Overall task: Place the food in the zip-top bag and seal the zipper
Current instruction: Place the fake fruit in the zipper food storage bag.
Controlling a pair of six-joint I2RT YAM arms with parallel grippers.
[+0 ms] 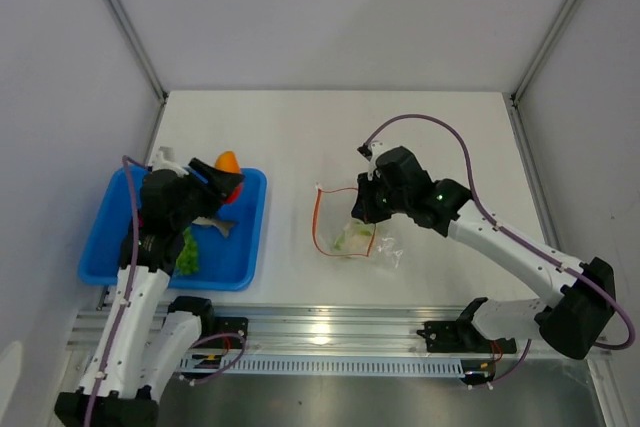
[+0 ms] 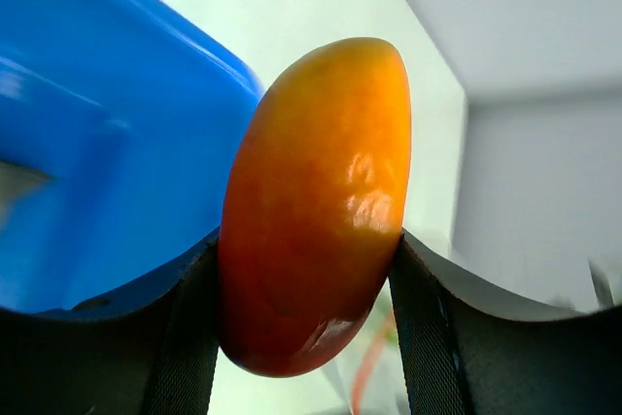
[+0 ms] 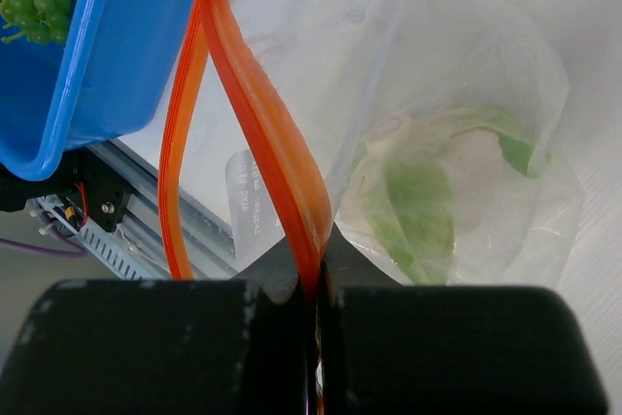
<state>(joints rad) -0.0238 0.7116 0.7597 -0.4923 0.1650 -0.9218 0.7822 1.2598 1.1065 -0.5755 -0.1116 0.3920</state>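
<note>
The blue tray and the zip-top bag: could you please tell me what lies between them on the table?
Nothing: in the top external view, only bare white table separates the blue tray at its right rim from the zip-top bag and its red zipper.

Clear, crinkled zip-top bag [image 1: 372,245] held up at mid-desk by the right gripper, mouth facing up. Red zipper [image 1: 318,219] unsealed, bowed open. White cauliflower [image 1: 352,239] with green leaves sits inside. Glossy red-orange fruit [image 1: 227,160] raised off the desk near the left edge; grey fish [image 1: 215,225] and green grapes just beside it.
</note>
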